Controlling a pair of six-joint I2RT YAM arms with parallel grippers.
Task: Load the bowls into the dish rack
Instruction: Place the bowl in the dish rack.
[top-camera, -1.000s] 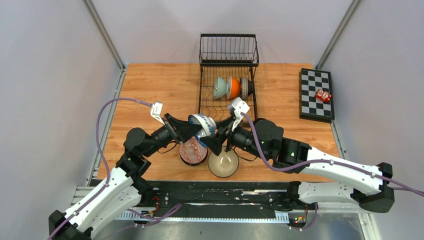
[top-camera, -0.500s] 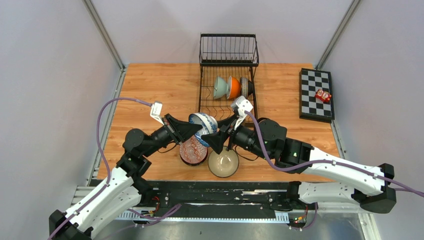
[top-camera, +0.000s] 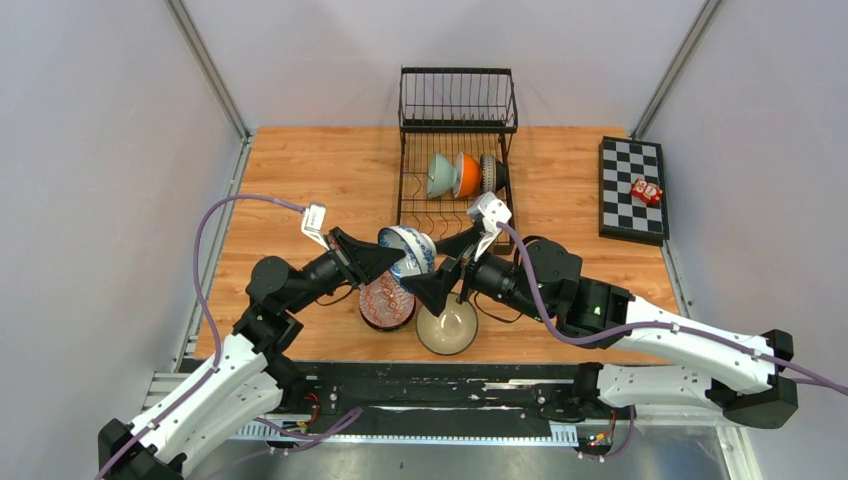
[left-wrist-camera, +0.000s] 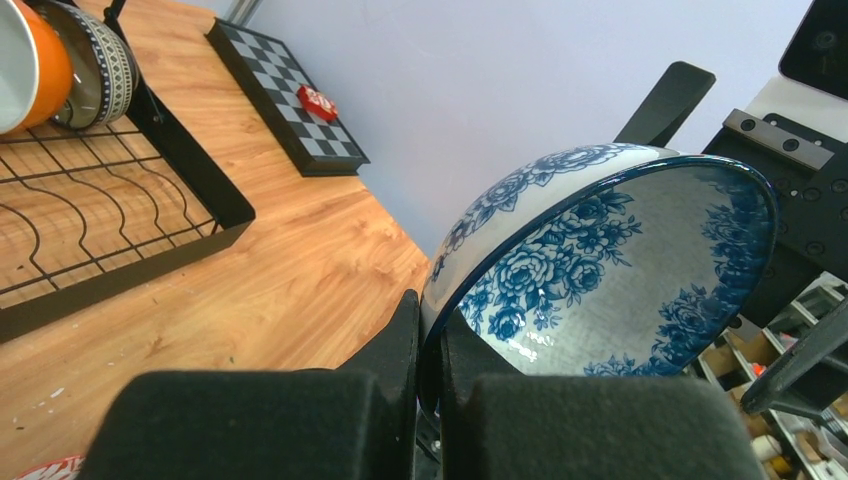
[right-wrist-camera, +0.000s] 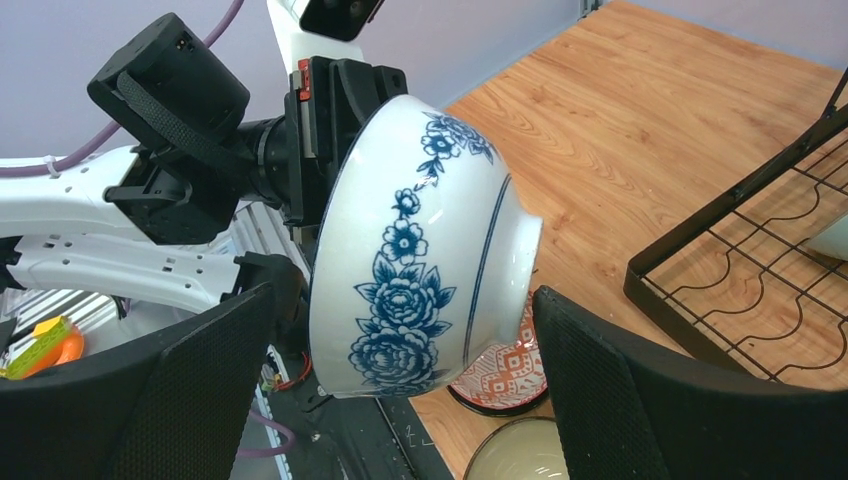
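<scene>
Grey walls close in three sides of the wood-grain tabletop (top-camera: 300, 170), with a metal post rising at each back corner. At the top centre of the overhead view the dish rack (top-camera: 457, 100) stands against the back wall, its raised basket behind and its slotted base tray reaching toward you. Three bowls stand on edge in a tight row in the right part of that tray: a pale green bowl (top-camera: 440, 175), an orange bowl (top-camera: 466, 176) and a dark patterned bowl (top-camera: 491, 174). At the right edge lies a checkered board (top-camera: 632, 205) with a small red object (top-camera: 646, 190) on it.

Your left jaws are pinched shut on the rim of the blue-and-white bowl (top-camera: 410, 250), one finger inside and one outside. The bowl hangs off the tabletop at the centre of the frame, tipped on its side with its foot toward your right arm. Your right jaws stand wide, straddling the bowl's outer wall. A gap shows at one finger. At the other, near the foot, you cannot tell whether it touches.

Beneath the held bowl, a red-patterned bowl (top-camera: 385, 303) and a cream bowl (top-camera: 447, 328) sit upright and just beside each other near the front edge.

The tray's near rim lies just beyond the held bowl. Bare wire slots show ahead of the three racked bowls, and plain wood runs from the rack to the left wall.
</scene>
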